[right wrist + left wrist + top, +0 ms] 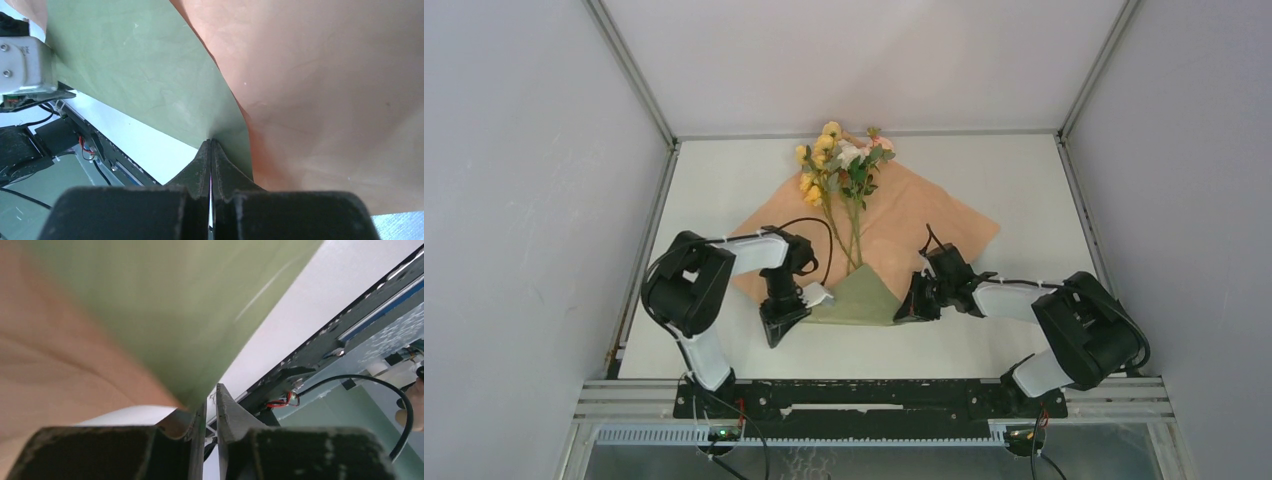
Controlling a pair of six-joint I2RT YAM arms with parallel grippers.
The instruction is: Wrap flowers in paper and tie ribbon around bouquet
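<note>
Top external view first, starting on my left: my left pincer [817,297] sits at the left end of the turned-up near corner of the paper [929,215], just above the desk [724,180]. From the left wrist, its two fingers stand almost together with the olive-green edge of the sheet beyond their tips, so it is not holding the paper.

Moving to the middle, the paper lies as a diamond with its peach side up, one corner toward the far wall. The near corner is folded back over the sheet as an olive-green triangle. The flowers [842,165] lie on the peach side with their long axis running near to far, leaning slightly left at the far end. The blooms point away from me and reach past the paper's far corner. The thin stems [852,235] run back toward me, and their ends meet the tip of the green triangle.

On the right, my right pincer [912,305] is at the right end of that fold. The right wrist view shows its fingers pressed flat together, pinching the paper where green meets peach, with creases fanning out from the tips.
</note>
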